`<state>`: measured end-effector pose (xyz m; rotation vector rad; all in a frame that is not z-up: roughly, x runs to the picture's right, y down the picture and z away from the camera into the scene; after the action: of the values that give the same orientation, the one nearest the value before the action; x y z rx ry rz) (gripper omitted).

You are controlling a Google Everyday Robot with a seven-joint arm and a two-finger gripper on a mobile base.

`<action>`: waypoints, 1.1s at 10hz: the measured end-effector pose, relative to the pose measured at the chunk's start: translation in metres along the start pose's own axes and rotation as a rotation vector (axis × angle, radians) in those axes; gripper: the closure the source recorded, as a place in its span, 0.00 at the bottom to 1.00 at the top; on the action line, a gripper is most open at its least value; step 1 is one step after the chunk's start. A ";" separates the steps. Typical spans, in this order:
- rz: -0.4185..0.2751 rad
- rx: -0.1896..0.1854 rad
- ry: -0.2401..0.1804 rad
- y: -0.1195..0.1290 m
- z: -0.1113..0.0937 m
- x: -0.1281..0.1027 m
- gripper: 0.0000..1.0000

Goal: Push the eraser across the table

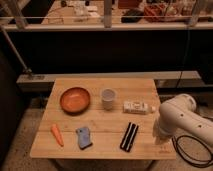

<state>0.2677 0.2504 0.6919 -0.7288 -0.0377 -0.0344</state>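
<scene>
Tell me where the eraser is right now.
In the camera view the eraser lies near the front edge of the table, right of centre, between the blue-grey block and the gripper, which is down at the right edge.

Black eraser [129, 137] with pale stripe; light planked table [116, 84]; orange bowl [75, 99]; white cup [108, 97]; whitish tool [161, 140] at table's right edge

Table [100, 84] is bearing: bowl [75, 99] sitting rear left; cup [108, 97] standing right of it; bottle [136, 106] lying further right; carrot [57, 134], sponge [84, 137], eraser [129, 136] lying along front, left to right; gripper [162, 139] hanging right of eraser.
</scene>
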 end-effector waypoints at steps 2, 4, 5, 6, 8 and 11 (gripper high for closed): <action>-0.004 -0.004 -0.003 0.001 0.007 0.000 0.94; -0.015 -0.012 -0.010 0.004 0.022 -0.003 0.98; -0.021 -0.015 -0.013 0.006 0.025 -0.005 0.98; -0.023 -0.020 -0.014 0.007 0.029 -0.005 0.98; -0.032 -0.022 -0.013 0.005 0.037 -0.009 0.98; -0.041 -0.025 -0.010 0.002 0.046 -0.016 0.98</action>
<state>0.2512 0.2828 0.7244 -0.7527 -0.0616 -0.0705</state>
